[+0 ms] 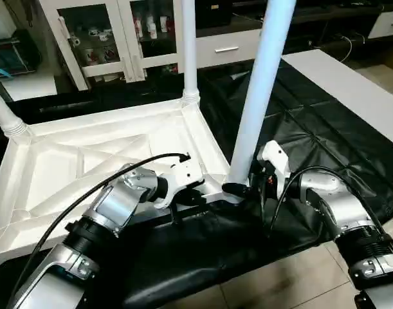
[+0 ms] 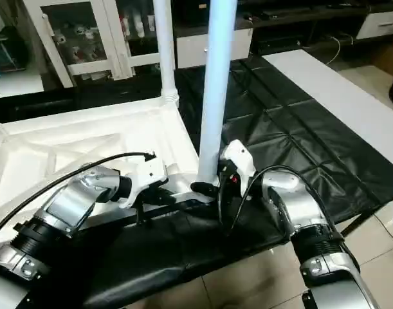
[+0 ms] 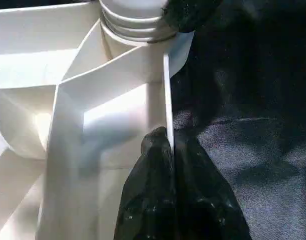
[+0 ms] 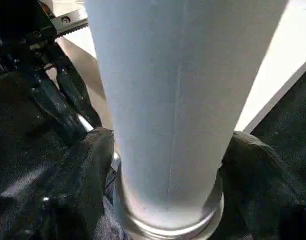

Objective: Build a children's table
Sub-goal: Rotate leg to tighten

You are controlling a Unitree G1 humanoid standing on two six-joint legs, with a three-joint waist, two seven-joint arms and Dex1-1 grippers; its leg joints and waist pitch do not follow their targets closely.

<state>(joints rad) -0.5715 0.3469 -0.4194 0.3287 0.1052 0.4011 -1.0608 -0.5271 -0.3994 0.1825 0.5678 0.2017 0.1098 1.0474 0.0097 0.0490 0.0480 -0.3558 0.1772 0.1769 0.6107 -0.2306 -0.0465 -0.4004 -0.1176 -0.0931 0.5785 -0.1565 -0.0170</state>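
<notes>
Table top point(image 1: 87, 154) upturned, left fingers point(image 3: 158, 165) pinching rim, right fingers point(image 4: 82, 175) flanking leg point(image 4: 178, 100)

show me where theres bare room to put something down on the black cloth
Free: the black cloth right of the near leg, up to the white board. Crowded: the near corner of the table top, where the left claw pinches its rim and the right claw straddles the leg's base.

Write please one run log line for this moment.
left gripper: shut on table top rim | right gripper: fingers around near leg at its base | table top: upside down on black cloth
</notes>
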